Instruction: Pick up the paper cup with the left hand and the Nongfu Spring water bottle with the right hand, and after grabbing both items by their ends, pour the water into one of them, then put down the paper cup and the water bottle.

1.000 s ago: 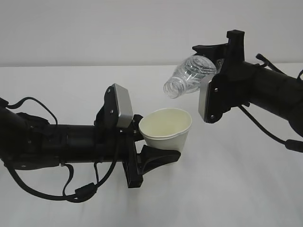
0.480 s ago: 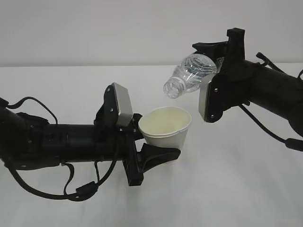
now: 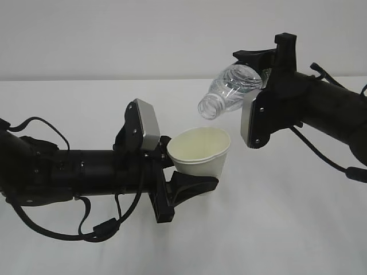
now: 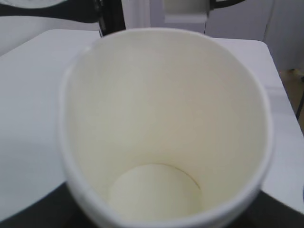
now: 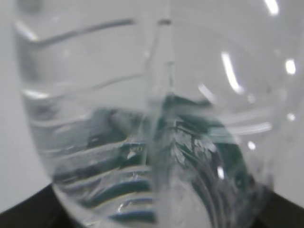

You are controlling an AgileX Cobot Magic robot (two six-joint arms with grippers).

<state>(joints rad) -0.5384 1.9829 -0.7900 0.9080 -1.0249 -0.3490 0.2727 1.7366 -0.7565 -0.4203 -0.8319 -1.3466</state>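
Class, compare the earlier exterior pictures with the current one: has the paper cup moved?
Yes, slightly. The paper cup, held by the left gripper, has edged a little up in the view, judged against the table's far edge.

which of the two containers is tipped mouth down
The Nongfu Spring water bottle in the right hand, tilted with its open mouth down-left. The paper cup in the left hand faces mouth up.
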